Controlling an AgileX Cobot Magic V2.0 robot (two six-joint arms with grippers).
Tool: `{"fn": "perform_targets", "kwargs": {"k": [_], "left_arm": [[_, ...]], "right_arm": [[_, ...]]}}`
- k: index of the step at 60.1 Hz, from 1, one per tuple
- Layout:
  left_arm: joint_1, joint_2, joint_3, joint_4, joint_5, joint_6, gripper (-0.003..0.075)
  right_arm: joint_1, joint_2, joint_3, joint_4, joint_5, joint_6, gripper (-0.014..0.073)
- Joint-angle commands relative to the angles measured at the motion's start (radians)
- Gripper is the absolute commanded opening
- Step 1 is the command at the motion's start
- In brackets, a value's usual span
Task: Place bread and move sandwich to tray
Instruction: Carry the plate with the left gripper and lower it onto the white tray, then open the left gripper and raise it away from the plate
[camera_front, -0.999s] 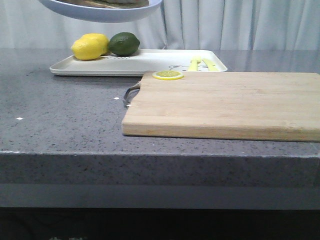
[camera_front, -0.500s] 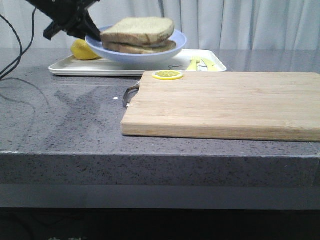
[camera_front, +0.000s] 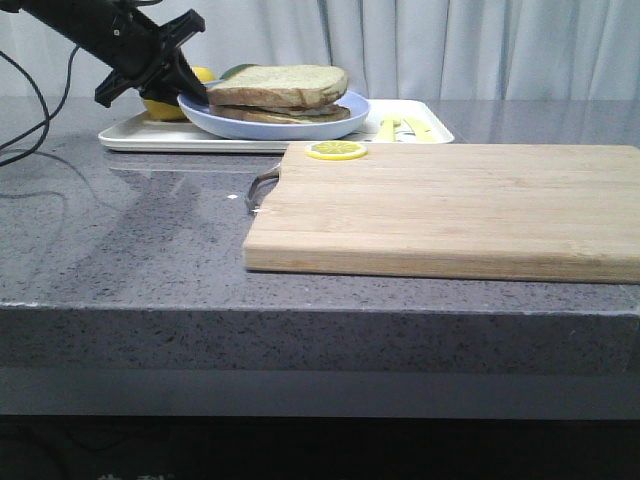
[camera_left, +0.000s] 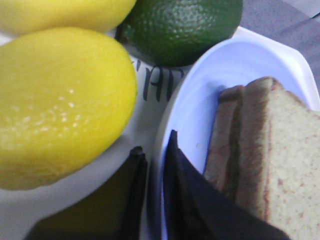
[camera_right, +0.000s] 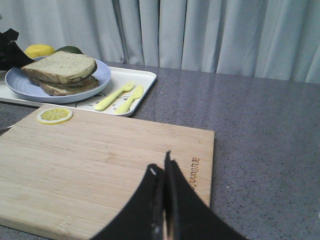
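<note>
1. The left hand is opening at the rim of the pale blue plate, letting go of it; the plate rests on the white tray
2. Risk: a tilt on release could slide the sliced bread off, or nudge the glossy lemon and lime
3. The right hand hovers closed and empty over the wooden cutting board on the speckled bench

Left hand: opening at the blue plate's rim
Sandwich: on plate, over white tray
Cutting board: lemon slice at corner
</note>
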Motion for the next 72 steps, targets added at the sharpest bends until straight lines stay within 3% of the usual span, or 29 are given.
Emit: {"fn": "perform_targets", "kwargs": {"k": [1,6,13,21,28,40,47,58,65,72], "left_arm": [[-0.006,-0.079,-0.042,-0.061,-0.052,0.008,0.0266],[0.001,-0.081,-0.065,-0.061,-0.025,0.008,0.0343],[0.007,-0.087,-0.152,-0.038,0.032,0.016,0.0310],[0.009,-0.087,-0.308,0.030,0.097,0.016,0.0172],[0.009,-0.134,-0.304,0.065,0.111,0.016,-0.0018],[0.007,-0.208,-0.304,0.183,0.186,0.016,-0.0019],[0.002,-0.270,-0.304,0.329,0.188,-0.029,-0.0019],[-0.024,-0.372,-0.291,0.435,0.188,-0.045,-0.0019],[-0.069,-0.436,-0.204,0.588,0.188,-0.045,-0.0019],[-0.095,-0.529,-0.001,0.710,0.188,-0.045,-0.0019]], "right_arm": [[-0.008,0.010,-0.026,0.001,-0.078,-0.007,-0.0077],[-0.008,0.010,-0.026,0.001,-0.078,-0.007,-0.0077],[-0.008,0.010,-0.026,0.001,-0.078,-0.007,-0.0077],[-0.008,0.010,-0.026,0.001,-0.078,-0.007,-0.0077],[-0.008,0.010,-0.026,0.001,-0.078,-0.007,-0.0077],[-0.008,0.010,-0.026,0.001,-0.072,-0.007,-0.0077],[-0.008,0.010,-0.026,0.002,-0.070,-0.007,-0.0077],[-0.008,0.010,-0.026,0.002,-0.070,-0.007,-0.0077],[-0.008,0.010,-0.026,0.002,-0.056,-0.007,-0.0077],[-0.008,0.010,-0.026,0.002,-0.038,-0.007,-0.0077]]}}
